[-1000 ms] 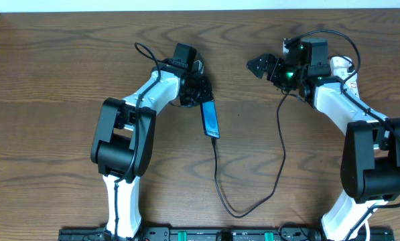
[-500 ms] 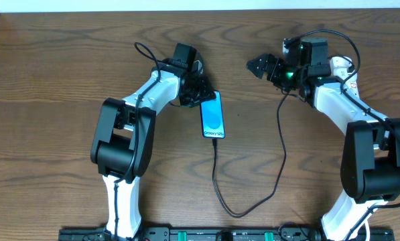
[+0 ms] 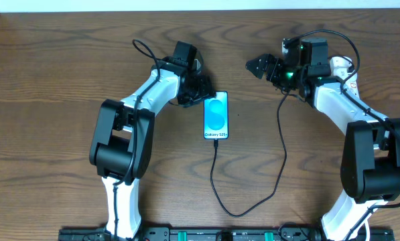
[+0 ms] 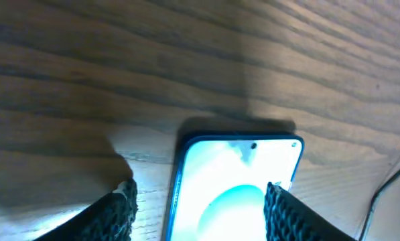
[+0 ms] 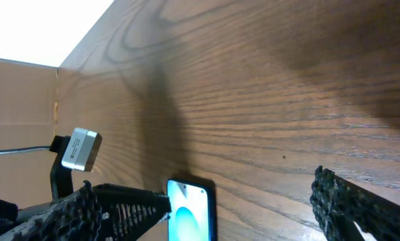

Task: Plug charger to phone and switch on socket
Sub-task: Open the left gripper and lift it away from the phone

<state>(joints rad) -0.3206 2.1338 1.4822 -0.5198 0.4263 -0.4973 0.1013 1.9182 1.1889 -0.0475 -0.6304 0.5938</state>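
Note:
The phone lies flat on the table, blue screen up, with the charger plugged into its near end. The thin black cable loops toward the front and back up to the right arm. My left gripper is open at the phone's far left corner. In the left wrist view the phone lies between the spread fingers, with table showing beside the left one. My right gripper hangs open, with nothing in it, to the right of the phone. The socket is partly in view behind the right arm.
The charger cable runs along the right edge of the left wrist view. The table's back edge lies just behind both arms. The left arm's camera housing shows in the right wrist view.
The phone has gone from being held tilted in my left gripper to lying flat, screen up. My left gripper has opened and let go of it. The right arm has not moved.

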